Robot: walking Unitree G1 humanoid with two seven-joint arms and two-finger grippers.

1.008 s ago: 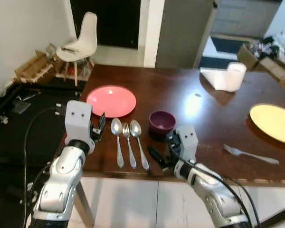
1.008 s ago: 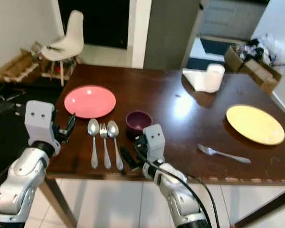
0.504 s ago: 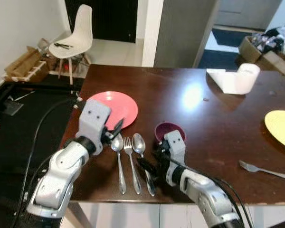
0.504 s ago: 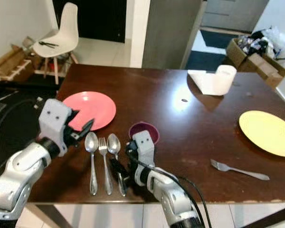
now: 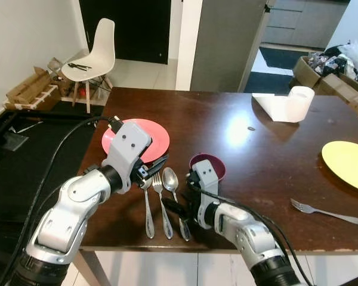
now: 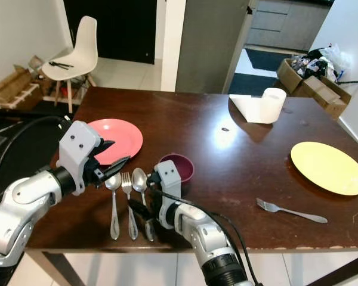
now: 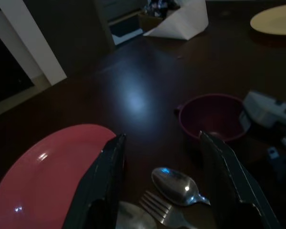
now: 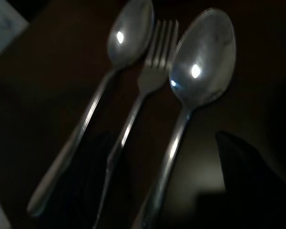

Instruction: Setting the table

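Left end effector (image 5: 156,167): fingers apart, hovering just above the bowls of the cutlery row, the pink plate (image 5: 136,137) directly behind it; right end effector (image 5: 178,212): fingers apart, low over the handle of the nearest spoon (image 5: 176,196), the purple bowl (image 5: 207,166) just behind its wrist; 1 fork (image 5: 161,196) and a 2nd spoon (image 5: 147,199) lie parallel beside it on the dark tabletop (image 5: 256,149); well off to the right end effector's far side: 2nd fork (image 5: 320,210), yellow plate (image 5: 348,164), paper towel roll (image 5: 299,102).
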